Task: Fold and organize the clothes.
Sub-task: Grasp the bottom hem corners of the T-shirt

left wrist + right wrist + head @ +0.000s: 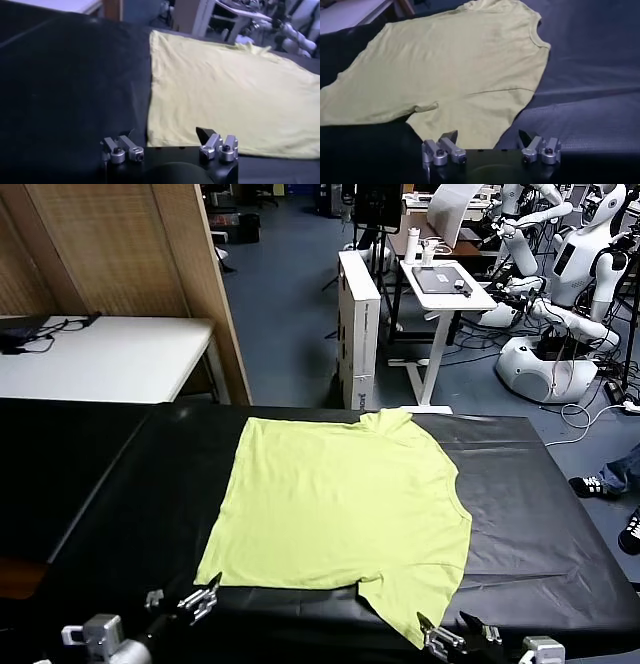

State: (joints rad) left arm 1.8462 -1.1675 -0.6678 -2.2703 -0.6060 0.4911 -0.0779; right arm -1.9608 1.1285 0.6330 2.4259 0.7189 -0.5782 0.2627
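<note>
The clothes are one lime yellow-green T-shirt (340, 509), spread flat on the black table (120, 504). Its hem lies toward my left, its neck toward my right, one sleeve at the far edge and one at the near edge. My left gripper (200, 599) hovers open just short of the near hem corner; the left wrist view shows the shirt (225, 90) beyond the open gripper (165, 135). My right gripper (445, 634) is open at the tip of the near sleeve. In the right wrist view the sleeve and body (455, 65) lie just ahead of the gripper (487, 135). Neither holds anything.
A white table (110, 354) and a wooden partition (150, 254) stand behind at the left. A white cabinet (358, 324), a small desk (445, 284) and other robots (560, 314) are behind at the right. A person's shoes (600, 482) show beside the table's right edge.
</note>
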